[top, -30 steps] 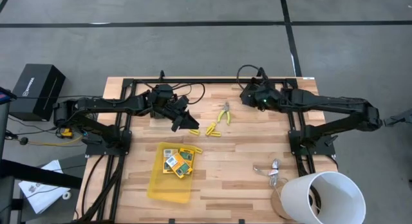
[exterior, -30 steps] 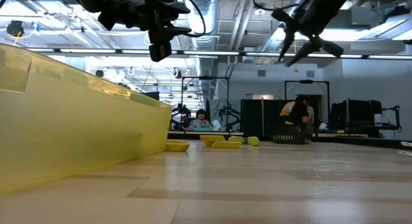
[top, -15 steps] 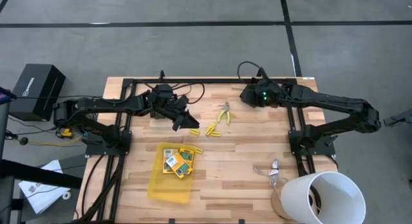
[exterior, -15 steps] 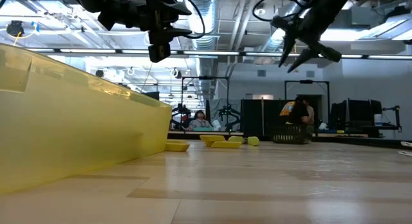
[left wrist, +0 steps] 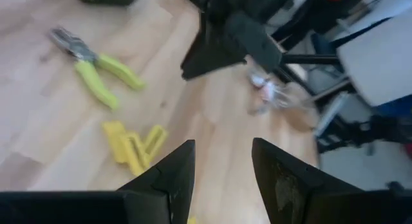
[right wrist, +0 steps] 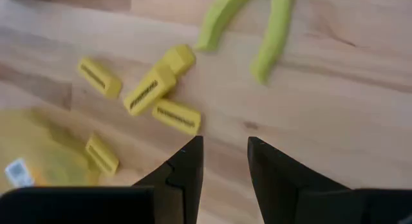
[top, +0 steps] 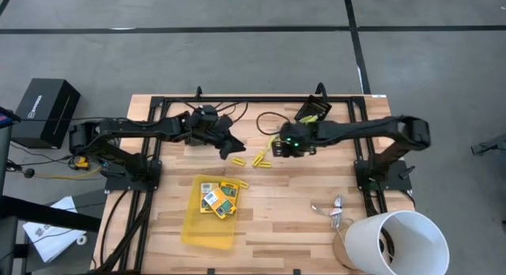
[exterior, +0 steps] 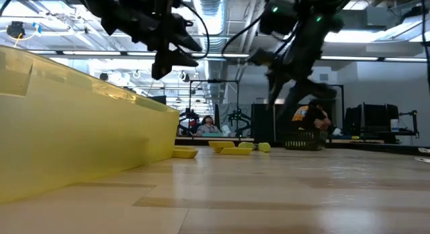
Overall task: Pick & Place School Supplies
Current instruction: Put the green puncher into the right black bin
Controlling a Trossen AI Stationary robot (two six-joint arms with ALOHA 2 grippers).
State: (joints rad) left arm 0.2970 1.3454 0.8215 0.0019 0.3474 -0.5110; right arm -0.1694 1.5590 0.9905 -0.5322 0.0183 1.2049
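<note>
Several short yellow sticks (top: 259, 159) lie flat mid-table; the right wrist view shows three together (right wrist: 151, 89) and one by the tray (right wrist: 102, 153). A tool with yellow-green handles (left wrist: 96, 60) lies just beyond them. In the high view it is mostly hidden under my right gripper (top: 281, 145), which hovers open above it and the sticks (right wrist: 224, 163). My left gripper (top: 233, 148) hangs open just left of the sticks (left wrist: 222, 166). Printed boxes (top: 217, 197) lie in the yellow tray (top: 207, 226).
A white bucket (top: 399, 239) stands at the near right corner, with silvery clips (top: 332, 208) beside it. The tray wall (exterior: 67, 126) fills the low view's left. Black arm frames stand on both table sides. Bare wood lies between the tray and the clips.
My right gripper has swung from the far right of the table toward the left and near edge and has come lower, ending over the tool and the sticks. My left gripper has tipped slightly and stayed about where it was. No object has moved.
</note>
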